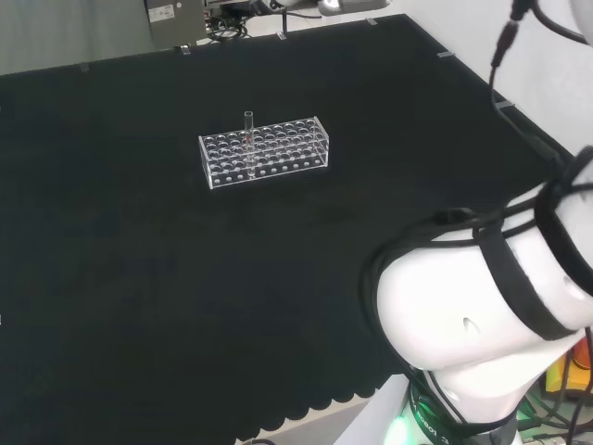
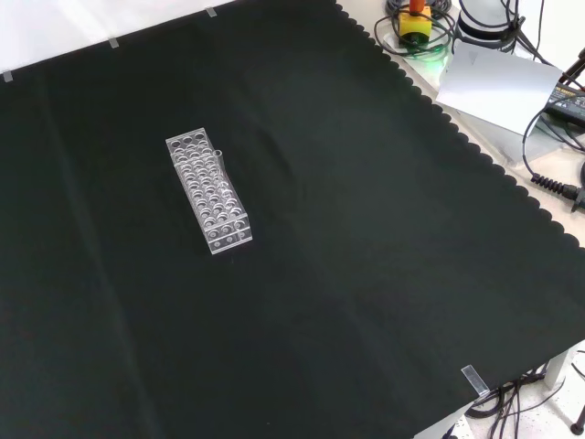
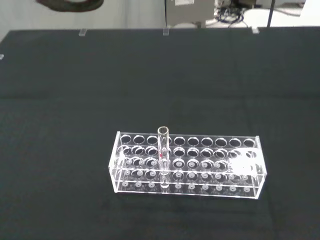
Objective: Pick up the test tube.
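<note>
Wrist view looked down past the palm at a clear rack (image 3: 185, 167) on the black-clothed surface (image 3: 60, 100), well ahead of the hand and apart from it. Held one clear test tube (image 3: 163, 155), upright in a hole of the near row, toward one end, its rim above the rack's top. Head view: same tube (image 1: 248, 139) standing upright in the rack (image 1: 266, 151). State of the hand's fingers: cannot tell.
</note>
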